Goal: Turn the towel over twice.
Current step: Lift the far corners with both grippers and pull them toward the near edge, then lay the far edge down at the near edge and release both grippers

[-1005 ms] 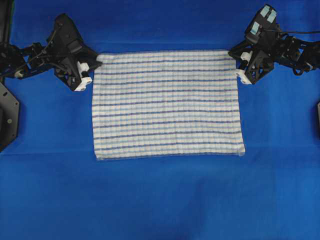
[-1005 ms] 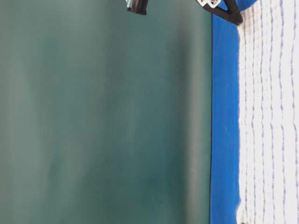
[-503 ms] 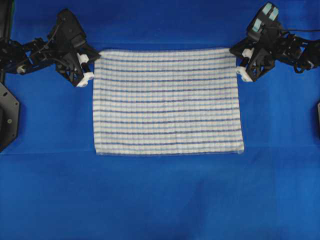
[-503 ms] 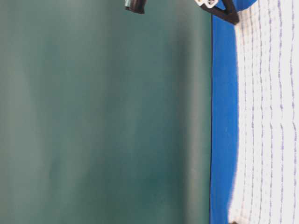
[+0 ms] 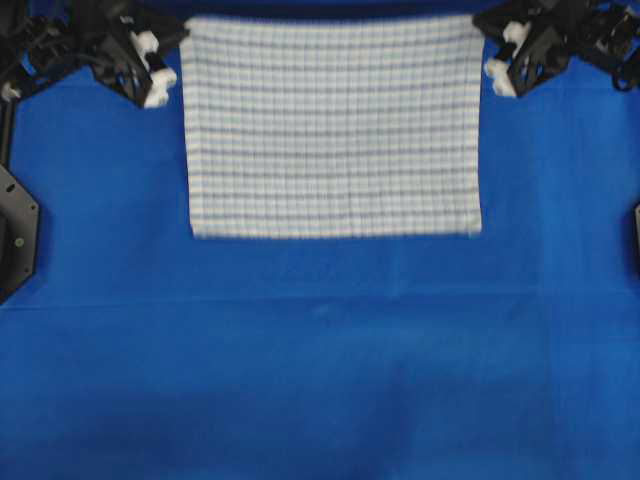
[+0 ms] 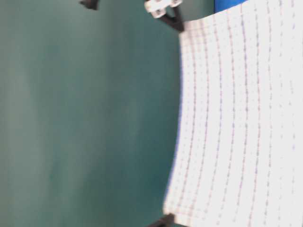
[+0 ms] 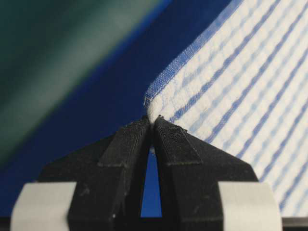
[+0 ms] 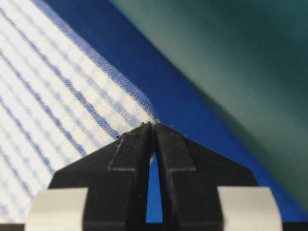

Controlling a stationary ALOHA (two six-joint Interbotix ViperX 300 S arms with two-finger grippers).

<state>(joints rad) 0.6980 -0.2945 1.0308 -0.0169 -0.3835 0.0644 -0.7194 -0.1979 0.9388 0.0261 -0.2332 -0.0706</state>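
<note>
Overhead view showed the towel [image 5: 333, 125], white with blue stripes, stretched between two black grippers at the far side of the blue table cover [image 5: 320, 380]. The left gripper [image 5: 168, 52] pinched the cloth's far left corner and the right gripper [image 5: 487, 47] pinched its far right corner. The towel's far edge ran straight between them along the top of the scene, while its near edge lay level across the middle of the table, well short of the near side. The picture was slightly blurred.

From the table-level camera, the towel [image 6: 236, 118] was seen raised off the blue surface, its held edge bowed in a shallow curve against the dark green backdrop [image 6: 85, 118], with a black finger at each end of that edge.

From the left wrist camera, the left gripper [image 7: 151, 121] had its black fingertips [image 7: 132, 137] pressed together on the hemmed corner of the towel [image 7: 231, 82], which spread away to the right. From the right wrist camera, the right gripper [image 8: 153, 126] was likewise clamped tight on a corner of the towel [image 8: 53, 106], which fanned out to the left above the blue cover.
</note>
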